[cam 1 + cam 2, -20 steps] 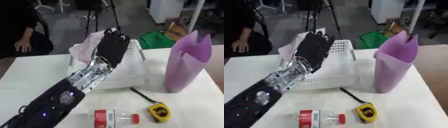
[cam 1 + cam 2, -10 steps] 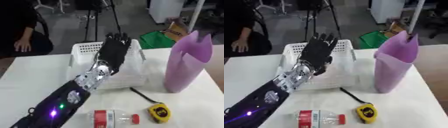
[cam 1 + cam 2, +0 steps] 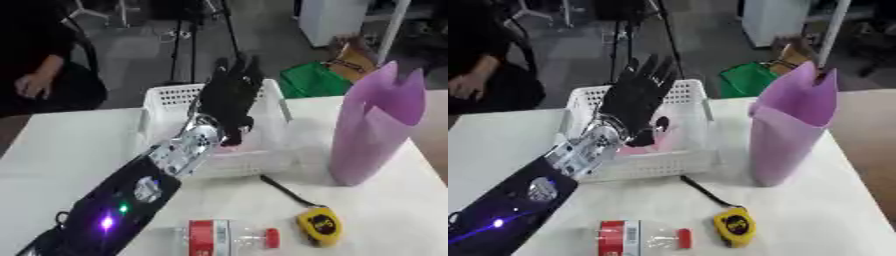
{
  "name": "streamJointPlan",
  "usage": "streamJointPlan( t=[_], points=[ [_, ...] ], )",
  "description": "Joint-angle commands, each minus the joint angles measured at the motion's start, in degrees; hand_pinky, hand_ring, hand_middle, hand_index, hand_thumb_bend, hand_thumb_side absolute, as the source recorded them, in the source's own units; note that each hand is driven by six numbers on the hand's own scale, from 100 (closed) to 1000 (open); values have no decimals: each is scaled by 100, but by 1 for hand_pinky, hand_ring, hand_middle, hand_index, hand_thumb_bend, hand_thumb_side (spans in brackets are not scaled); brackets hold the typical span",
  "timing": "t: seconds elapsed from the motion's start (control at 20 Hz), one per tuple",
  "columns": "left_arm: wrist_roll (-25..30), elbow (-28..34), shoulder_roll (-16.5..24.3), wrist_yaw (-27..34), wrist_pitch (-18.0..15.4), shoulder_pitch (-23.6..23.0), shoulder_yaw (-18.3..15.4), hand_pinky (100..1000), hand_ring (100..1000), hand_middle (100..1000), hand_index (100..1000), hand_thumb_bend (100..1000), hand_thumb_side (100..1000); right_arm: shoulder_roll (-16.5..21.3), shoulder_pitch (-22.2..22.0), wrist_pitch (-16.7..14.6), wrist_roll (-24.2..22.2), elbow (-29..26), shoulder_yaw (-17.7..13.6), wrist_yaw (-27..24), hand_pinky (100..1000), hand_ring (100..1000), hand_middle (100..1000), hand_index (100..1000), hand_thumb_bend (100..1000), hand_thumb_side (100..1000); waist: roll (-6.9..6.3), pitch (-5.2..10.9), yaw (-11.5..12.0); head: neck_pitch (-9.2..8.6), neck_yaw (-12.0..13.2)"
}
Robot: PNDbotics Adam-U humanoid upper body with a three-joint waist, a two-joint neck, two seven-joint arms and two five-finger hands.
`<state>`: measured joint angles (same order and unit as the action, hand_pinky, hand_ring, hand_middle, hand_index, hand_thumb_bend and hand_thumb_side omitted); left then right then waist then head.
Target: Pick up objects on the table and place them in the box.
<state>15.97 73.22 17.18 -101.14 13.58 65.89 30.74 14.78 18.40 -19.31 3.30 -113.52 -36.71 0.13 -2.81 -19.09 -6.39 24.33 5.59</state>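
My left hand (image 3: 229, 97) hovers over the white basket (image 3: 273, 107), fingers spread, holding nothing. Pink soft thing (image 3: 651, 142) sits inside. Left on table: bottle (image 3: 229, 236), light, slippery, take mid-body; tape measure (image 3: 319, 226), stiff, grab by case.

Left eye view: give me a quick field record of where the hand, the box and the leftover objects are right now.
left hand: open, fingers spread, above the box
right hand: not in view
box: white basket at table's far side; something pink inside
bottle: lying on the table, near edge, red cap
tape measure: yellow, on the table right of the bottle, black strap trailing toward the box
purple container: upright, right of the box
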Motion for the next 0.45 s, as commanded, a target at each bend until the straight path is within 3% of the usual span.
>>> streamJointPlan(
  t=[0.05,0.2,0.25,0.4,0.45],
  points=[
    [33,140,100,-78,4,159,-104,820,974,1000,1000,380,684,89,31,15,3,-108,-23,-22,652,618,555,688,100,777,50,119,-5,-65,22],
    [8,257,115,-84,51,155,-139,820,963,1000,1000,379,715,88,29,14,11,-108,-25,-19,651,618,555,688,100,777,57,115,-5,-59,17],
    [-25,363,127,-72,89,160,-169,820,954,1000,1000,426,788,89,27,11,14,-108,-26,-18,651,618,555,688,100,778,62,112,-3,-51,12],
    [-52,656,188,-8,161,136,-213,821,953,1000,1000,428,797,92,25,3,20,-108,-26,-15,651,618,555,688,100,778,66,109,-2,-38,5],
    [-139,894,191,77,272,157,-307,805,884,964,1000,392,959,89,23,2,25,-108,-31,-14,651,618,554,688,100,778,74,107,7,-5,-65]
  ],
)
